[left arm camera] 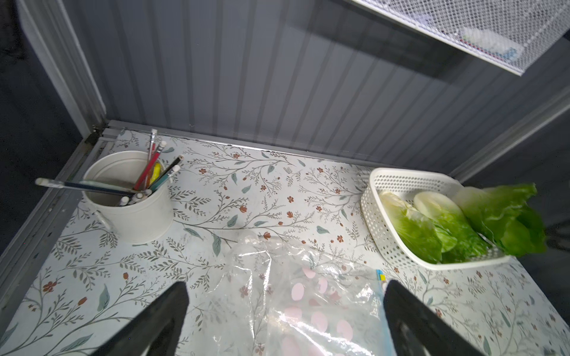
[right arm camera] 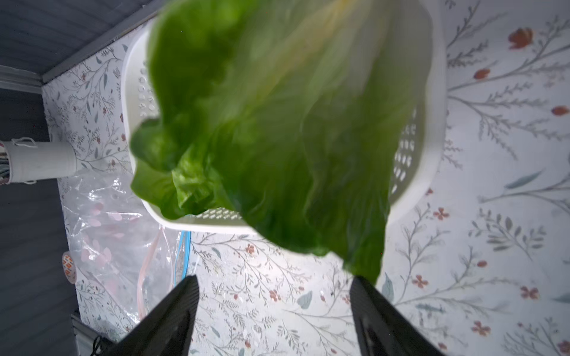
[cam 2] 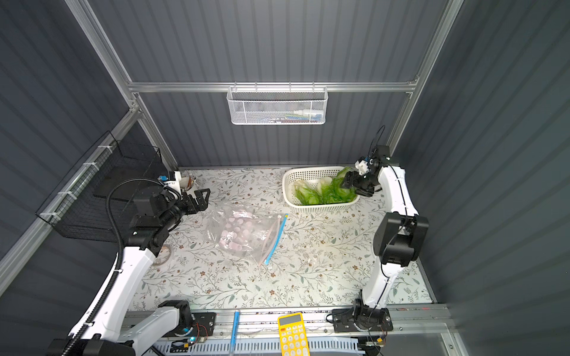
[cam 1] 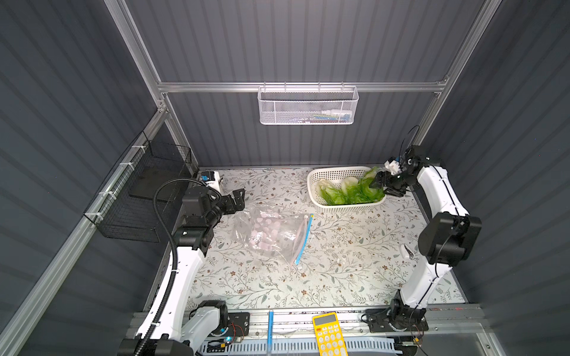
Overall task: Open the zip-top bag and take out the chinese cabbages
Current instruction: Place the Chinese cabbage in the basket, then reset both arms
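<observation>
The clear zip-top bag [cam 1: 271, 234] with pink dots and a blue zip strip lies crumpled mid-table, also seen in the left wrist view [left arm camera: 308, 302]. The chinese cabbages [cam 1: 348, 191] lie in a white perforated basket [cam 1: 339, 209] at the back right. Two rest inside [left arm camera: 431, 222]; a third [right arm camera: 277, 123], blurred in the right wrist view, is over the basket's right end. My right gripper [right arm camera: 276, 280] is open just beside that end, with a leaf tip touching one finger and nothing between the jaws. My left gripper [left arm camera: 285, 286] stands open above the bag's left edge, holding nothing.
A white cup of pencils [left arm camera: 129, 197] stands in the back left corner. A roll of tape [cam 2: 163, 254] lies by the left arm, and a white clip [cam 1: 406, 251] by the right arm. A yellow calculator [cam 1: 328, 334] sits on the front rail. A black wire basket [cam 1: 138, 191] hangs on the left wall.
</observation>
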You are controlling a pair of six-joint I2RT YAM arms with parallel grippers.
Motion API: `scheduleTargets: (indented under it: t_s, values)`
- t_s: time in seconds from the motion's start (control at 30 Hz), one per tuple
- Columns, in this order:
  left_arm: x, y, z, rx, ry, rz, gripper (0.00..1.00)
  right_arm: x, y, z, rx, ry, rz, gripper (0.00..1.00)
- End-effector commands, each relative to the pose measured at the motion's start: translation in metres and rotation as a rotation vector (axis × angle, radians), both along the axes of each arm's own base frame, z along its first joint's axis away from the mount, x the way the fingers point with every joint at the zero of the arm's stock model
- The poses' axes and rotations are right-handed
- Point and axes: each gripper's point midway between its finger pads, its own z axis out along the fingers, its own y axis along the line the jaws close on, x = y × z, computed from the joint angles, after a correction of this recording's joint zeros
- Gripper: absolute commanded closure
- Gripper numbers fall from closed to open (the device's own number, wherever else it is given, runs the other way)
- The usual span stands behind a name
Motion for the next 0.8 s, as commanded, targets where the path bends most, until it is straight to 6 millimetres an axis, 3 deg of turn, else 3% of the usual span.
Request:
scheduleTargets:
  t_s: [0.0,0.23,0.33,0.5,0.63,0.77]
  values:
    - [0.012,0.029,-0.025,-0.018,0.044,0.197,0.00,-0.004,0.003,0.021,-0.011,-0.182,-0.003,0.18]
    - [0.024,0.069,-0.083,0.115,0.055,0.408,0.00,-0.039,-0.004,0.019,-0.084,-0.487,-0.087,0.01]
    - [0.024,0.085,-0.098,0.242,0.025,0.458,0.00,-0.047,-0.008,0.010,-0.115,-0.592,-0.118,0.01]
    - [0.022,0.088,-0.122,0.329,-0.048,0.451,0.00,-0.052,-0.028,-0.011,-0.226,-0.757,-0.205,0.01]
    - [0.026,0.082,-0.142,0.343,-0.048,0.404,0.00,-0.053,-0.026,-0.021,-0.229,-0.873,-0.206,0.01]
    - [0.032,0.072,-0.158,0.336,-0.049,0.344,0.00,-0.050,-0.029,-0.035,-0.259,-0.875,-0.197,0.01]
